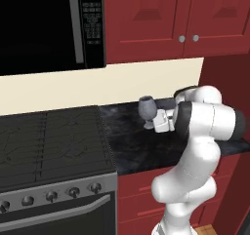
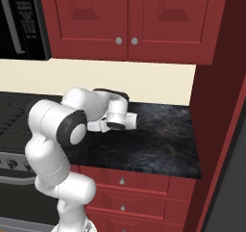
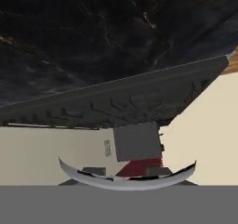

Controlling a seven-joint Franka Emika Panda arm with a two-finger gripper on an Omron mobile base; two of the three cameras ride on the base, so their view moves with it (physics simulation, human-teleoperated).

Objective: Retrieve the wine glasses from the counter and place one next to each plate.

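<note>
Glossy white rounded arm — dark joint bands.

Grey see-through glass on the wine glass, polished black marbled stone with grey veining across the table, glossy dark red wood on the cabinets, smooth white plastic-looking shell on the arm.

A small grey translucent stemmed wine glass is held upright above the black marbled stone counter by the white arm's two-finger gripper at its three o'clock. A black gas stove adjoins the counter at nine o'clock, under a black microwave. Dark red wall cabinets hang above the counter at twelve o'clock, and dark red drawers sit below its front edge at six o'clock.
</note>
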